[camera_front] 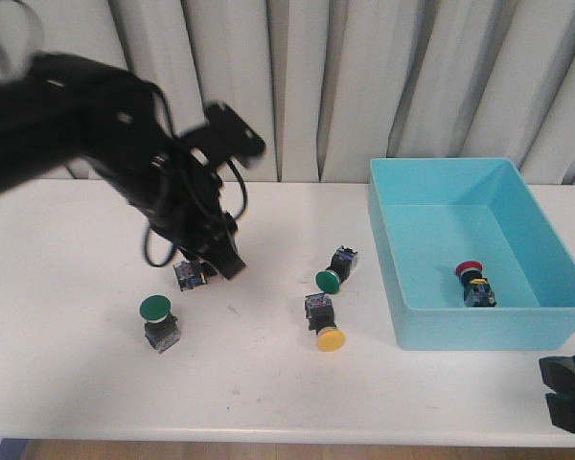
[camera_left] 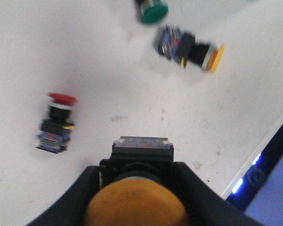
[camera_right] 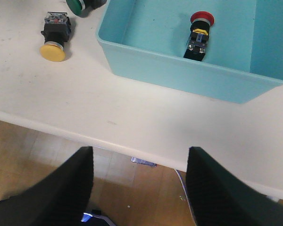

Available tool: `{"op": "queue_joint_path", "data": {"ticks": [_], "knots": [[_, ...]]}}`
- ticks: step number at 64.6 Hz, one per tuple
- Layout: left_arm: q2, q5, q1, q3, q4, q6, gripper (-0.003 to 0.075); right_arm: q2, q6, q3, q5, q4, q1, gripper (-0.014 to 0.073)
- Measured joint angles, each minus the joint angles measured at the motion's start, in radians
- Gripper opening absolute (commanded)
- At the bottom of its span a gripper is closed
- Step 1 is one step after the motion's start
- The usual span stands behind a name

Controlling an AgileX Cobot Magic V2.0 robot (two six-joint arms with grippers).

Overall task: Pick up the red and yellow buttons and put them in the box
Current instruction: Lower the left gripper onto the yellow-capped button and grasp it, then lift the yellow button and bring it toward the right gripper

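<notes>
Gripping a yellow button (camera_left: 137,188) between its fingers, your left gripper (camera_front: 214,261) is hanging over the table's left half. Your right gripper (camera_right: 139,183) is idling, fingers spread, near the box (camera_front: 431,326), where one red button (camera_front: 471,278) is lying. Another yellow button (camera_front: 326,326) is sitting mid-table.

White counter (camera_front: 268,383) holding a turquoise box (camera_front: 431,321) at 3 o'clock, a yellow-capped button (camera_front: 324,322) on its side near centre, green-capped buttons (camera_front: 332,276) just beyond it and (camera_front: 158,319) at 9 o'clock.
</notes>
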Motion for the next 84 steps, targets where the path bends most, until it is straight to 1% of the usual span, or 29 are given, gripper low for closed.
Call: {"op": "queue_joint_path", "data": {"ticks": [7,13,22,31,42,52,58,65,72,75,76,79,80,84], "knots": [[-0.134,-0.038,0.0,0.095,-0.019,0.003,0.0188,0.0,0.0,0.0,0.0,0.0,0.0,0.0436],[-0.252,-0.08,0.0,0.209,-0.029,0.012,0.0188,0.0,0.0,0.0,0.0,0.0,0.0,0.0436],[-0.407,-0.178,0.0,0.387,-0.03,0.016,0.0188,0.0,0.0,0.0,0.0,0.0,0.0,0.0436],[-0.517,-0.268,0.0,0.556,-0.034,0.016,0.0188,0.0,0.0,0.0,0.0,0.0,0.0,0.0436],[-0.58,-0.406,0.0,0.712,-0.069,0.016,0.0188,0.0,0.0,0.0,0.0,0.0,0.0,0.0436],[-0.57,-0.511,0.0,0.744,-0.177,0.016,0.0188,0.0,0.0,0.001,0.0,0.001,0.0,0.0436],[-0.546,-0.537,0.0,0.744,-0.267,0.039,0.0188,0.0,0.0,0.001,0.0,0.002,0.0,0.0436],[-0.506,-0.524,0.0,0.744,-0.39,0.137,0.0188,0.0,-0.001,0.001,0.0,0.01,0.0,0.0436],[-0.47,-0.477,0.0,0.744,-0.556,0.321,0.0188,0.0,-0.034,0.001,0.005,0.044,0.0,0.0436],[-0.456,-0.449,0.0,0.744,-0.665,0.447,0.0188,0.0,-0.057,0.001,0.013,0.066,0.0,0.0436],[-0.455,-0.444,0.0,0.744,-0.679,0.464,0.0188,0.0,-0.07,0.001,0.017,0.075,0.0,0.0436],[-0.444,-0.412,0.0,0.744,-0.765,0.572,0.0188,0.007,-0.1,-0.001,0.035,0.107,0.0,0.0436],[-0.443,-0.403,0.0,0.744,-0.808,0.629,0.0188,0.011,-0.11,-0.004,0.04,0.117,0.0,0.0436],[-0.433,-0.369,0.0,0.744,-0.916,0.786,0.0188,0.034,-0.159,-0.015,0.063,0.162,0.0,0.0436]]}}
